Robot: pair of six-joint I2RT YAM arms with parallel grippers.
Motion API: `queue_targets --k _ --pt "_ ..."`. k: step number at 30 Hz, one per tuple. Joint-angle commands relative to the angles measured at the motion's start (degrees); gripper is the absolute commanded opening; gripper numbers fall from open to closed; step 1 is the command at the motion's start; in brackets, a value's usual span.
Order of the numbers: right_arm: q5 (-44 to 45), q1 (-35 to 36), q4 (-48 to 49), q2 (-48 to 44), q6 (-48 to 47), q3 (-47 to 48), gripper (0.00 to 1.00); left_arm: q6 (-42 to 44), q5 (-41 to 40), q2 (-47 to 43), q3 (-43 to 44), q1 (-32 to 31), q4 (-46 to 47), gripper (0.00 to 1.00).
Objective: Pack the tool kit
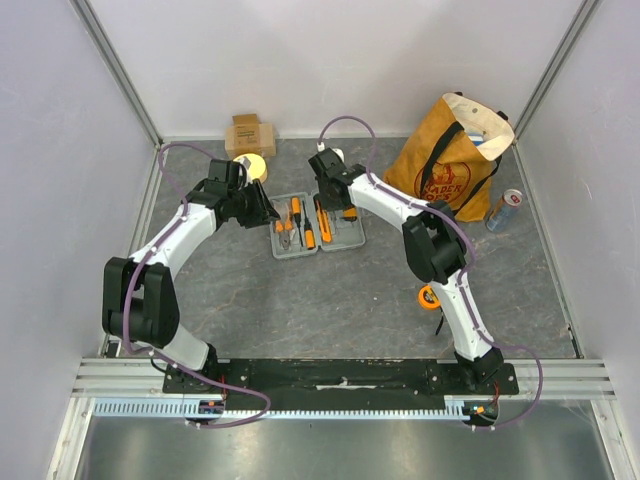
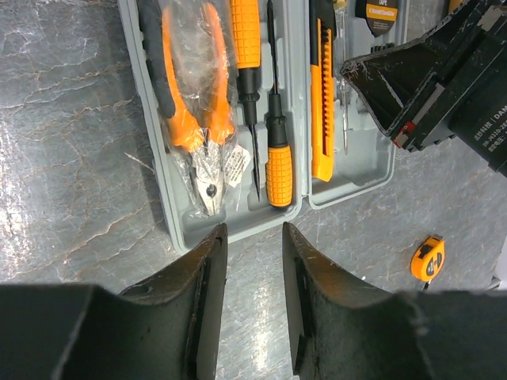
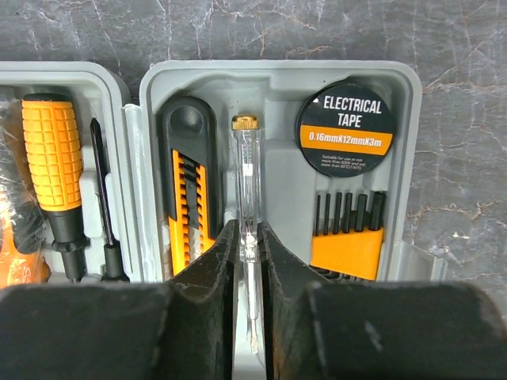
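The grey tool kit case (image 1: 287, 250) lies open on the table, its two halves side by side. The left half (image 2: 170, 206) holds orange pliers (image 2: 190, 95) in a plastic bag and two screwdrivers (image 2: 277, 158). The right half (image 3: 277, 79) holds a utility knife (image 3: 188, 198), electrical tape (image 3: 346, 127), a bit holder (image 3: 346, 249) and a clear tester screwdriver (image 3: 246, 158). My right gripper (image 3: 249, 237) is shut on the tester screwdriver, which lies in its slot. My left gripper (image 2: 253, 237) is open and empty, just off the edge of the case's left half.
An orange tape measure (image 1: 428, 297) lies on the table right of the case, also in the left wrist view (image 2: 428, 258). An orange-brown tote bag (image 1: 450, 155), a can (image 1: 503, 210), a cardboard box (image 1: 250, 133) and a yellow roll (image 1: 252, 167) stand at the back.
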Motion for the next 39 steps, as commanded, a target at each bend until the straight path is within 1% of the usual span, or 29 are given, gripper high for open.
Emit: queue_targets --k 1,5,12,23,26,30,34,39 --pt "1.2 -0.1 -3.5 -1.2 -1.2 3.9 0.22 -0.8 0.0 0.4 2.6 0.3 -0.1 0.4" --pt "0.4 -0.1 -3.3 -2.8 -1.5 1.7 0.22 -0.8 0.0 0.5 2.7 0.3 -0.2 0.4" --pt "-2.8 -0.1 -3.1 -3.3 -1.5 -2.1 0.1 -1.0 0.0 1.6 3.2 0.3 0.2 0.4" --pt "-4.0 -0.1 -4.0 -2.1 -1.2 -5.3 0.0 -1.0 0.0 2.2 3.3 0.3 0.2 0.4" --pt "-5.4 -0.1 -5.7 -1.3 -1.0 -6.3 0.0 -1.1 0.1 2.2 3.3 0.3 0.3 0.4" --pt "-6.9 0.0 -6.3 -1.5 -0.2 -11.3 0.0 -1.5 0.6 2.2 2.6 0.3 0.8 0.4" --pt "-5.6 0.4 -7.6 -1.9 -0.1 -15.5 0.0 -2.1 0.3 2.6 1.8 0.2 1.2 0.4" --pt "-2.5 1.0 -8.8 -1.5 -0.8 -18.7 0.0 -3.1 -2.6 4.6 1.7 0.3 -1.7 0.4"
